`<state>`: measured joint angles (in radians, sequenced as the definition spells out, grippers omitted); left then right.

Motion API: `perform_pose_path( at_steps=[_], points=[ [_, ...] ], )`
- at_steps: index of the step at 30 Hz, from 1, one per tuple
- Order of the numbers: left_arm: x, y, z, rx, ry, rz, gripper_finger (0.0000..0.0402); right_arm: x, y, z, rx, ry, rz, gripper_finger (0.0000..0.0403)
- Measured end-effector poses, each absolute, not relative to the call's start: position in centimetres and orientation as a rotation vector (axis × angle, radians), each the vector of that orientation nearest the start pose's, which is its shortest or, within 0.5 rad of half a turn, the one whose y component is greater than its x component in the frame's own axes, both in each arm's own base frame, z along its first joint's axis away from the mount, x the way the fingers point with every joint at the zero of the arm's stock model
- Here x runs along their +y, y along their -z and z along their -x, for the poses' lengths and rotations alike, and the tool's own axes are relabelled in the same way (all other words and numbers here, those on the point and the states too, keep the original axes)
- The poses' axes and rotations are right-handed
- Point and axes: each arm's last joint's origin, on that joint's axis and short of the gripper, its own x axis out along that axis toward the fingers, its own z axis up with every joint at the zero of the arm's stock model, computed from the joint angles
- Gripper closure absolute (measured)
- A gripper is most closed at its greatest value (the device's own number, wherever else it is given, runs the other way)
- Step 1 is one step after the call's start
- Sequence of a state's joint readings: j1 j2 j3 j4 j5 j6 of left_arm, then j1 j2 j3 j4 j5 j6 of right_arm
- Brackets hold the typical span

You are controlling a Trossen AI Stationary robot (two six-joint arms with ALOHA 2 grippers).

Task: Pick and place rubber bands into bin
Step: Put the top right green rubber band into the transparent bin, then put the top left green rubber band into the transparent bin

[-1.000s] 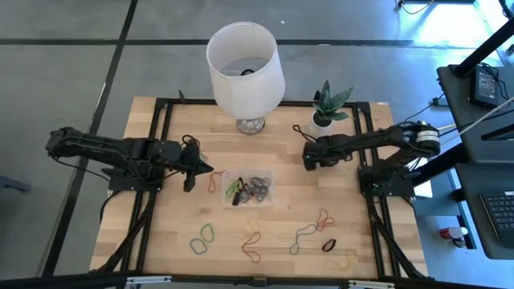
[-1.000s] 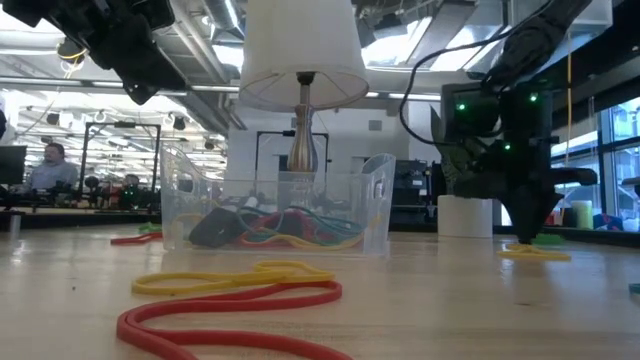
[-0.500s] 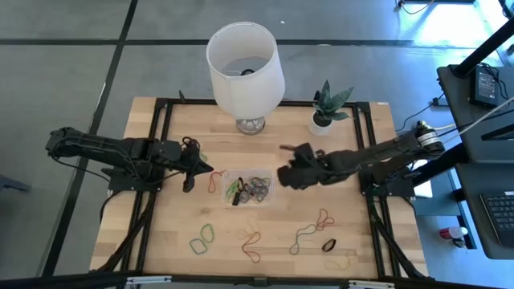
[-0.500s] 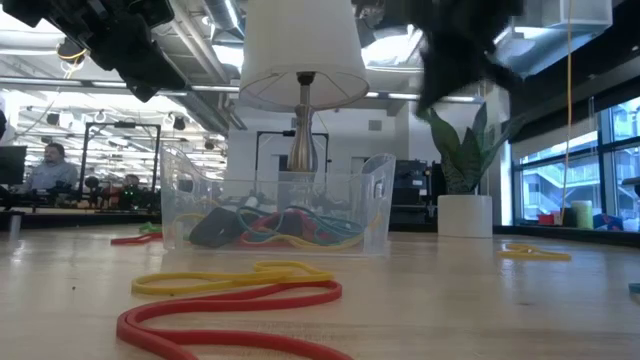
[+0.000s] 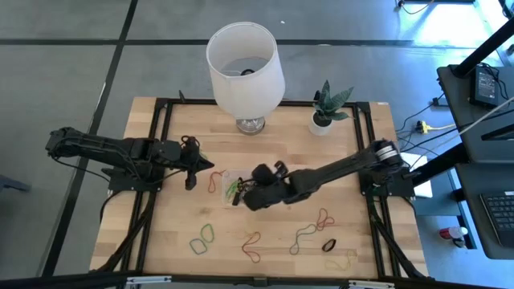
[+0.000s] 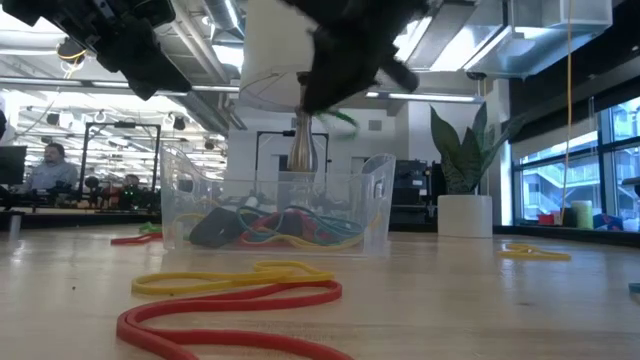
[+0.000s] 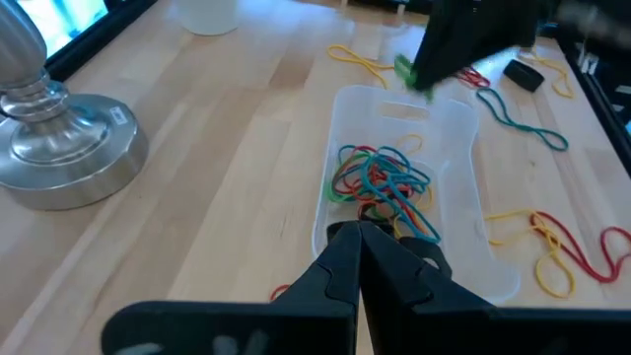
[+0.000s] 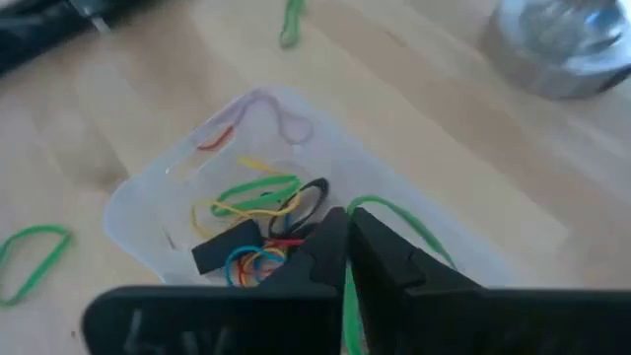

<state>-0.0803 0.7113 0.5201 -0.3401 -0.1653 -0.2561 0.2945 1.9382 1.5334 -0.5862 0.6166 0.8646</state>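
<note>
Now right tool (image 8: 345, 258) over bin (image 5: 269, 181), pinched shut on green rubber band (image 8: 394, 215). Best: centre above bin, lower, then release so loop lands inside. Left tool (image 7: 358, 258) shut, empty, beside bin. Right wrist view shows grip; high view shows loose bands (image 5: 201, 238) on worktop (image 5: 161, 233).

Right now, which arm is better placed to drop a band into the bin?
Right. The right gripper hangs over the bin with a green rubber band pinched in its shut fingers. The left gripper waits beside the bin, fingers shut on nothing.
</note>
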Motion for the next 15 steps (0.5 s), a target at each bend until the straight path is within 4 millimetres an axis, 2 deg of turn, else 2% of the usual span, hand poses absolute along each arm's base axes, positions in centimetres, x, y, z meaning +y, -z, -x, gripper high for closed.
perform_pose_path(
  at_steps=[4,15],
  points=[
    [-0.8,-23.9,-15.5,0.514,-0.148,0.18,0.04,10.2,-21.5,-41.2,0.771,0.597,-0.449,0.0355],
    [-0.8,-24.0,-15.5,0.514,-0.146,0.178,0.04,8.8,-21.1,-41.3,0.902,0.533,-0.541,0.0281]
  ],
)
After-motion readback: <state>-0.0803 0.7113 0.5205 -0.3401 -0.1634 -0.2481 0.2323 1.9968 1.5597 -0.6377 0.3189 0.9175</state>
